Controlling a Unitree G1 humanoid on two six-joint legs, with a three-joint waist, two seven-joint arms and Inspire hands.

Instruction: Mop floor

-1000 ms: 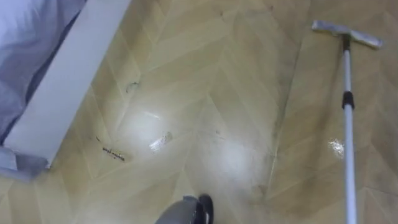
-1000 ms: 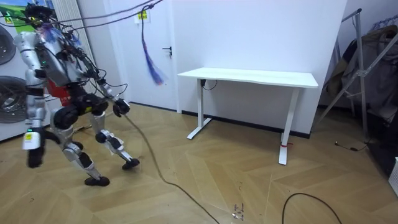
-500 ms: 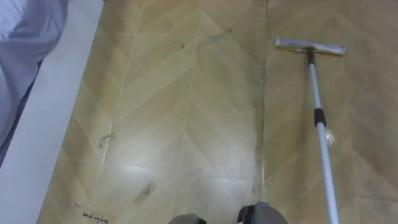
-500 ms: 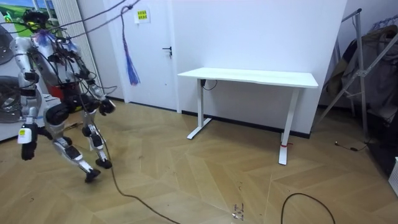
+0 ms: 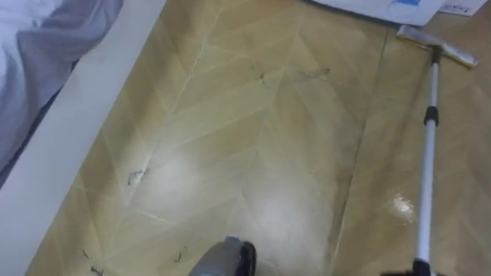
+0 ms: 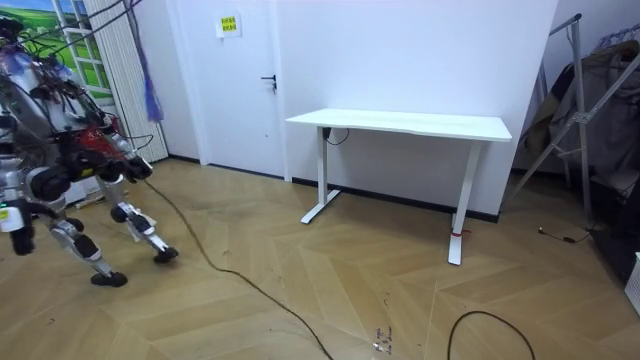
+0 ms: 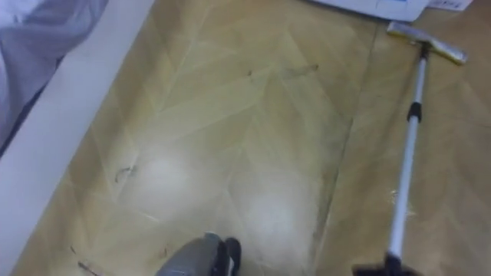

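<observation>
Wood floor [image 5: 253, 153] shines beside a white board [image 5: 69, 146]. The mop [image 5: 427, 146] is on the robot's right, with its head [image 5: 434, 46] flat on the floor far out in front. The right hand [image 5: 405, 271] seems to be at the pole's near end, but I cannot tell its hold. I think it should press the head flat and pull in straight lines.

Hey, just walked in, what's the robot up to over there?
The humanoid robot is in a stride near the white door, with a flat-headed mop on a long white pole reaching ahead on its right. The mop head rests on the herringbone wooden floor. A long white board runs along its left. How the pole is held cannot be made out.
</observation>
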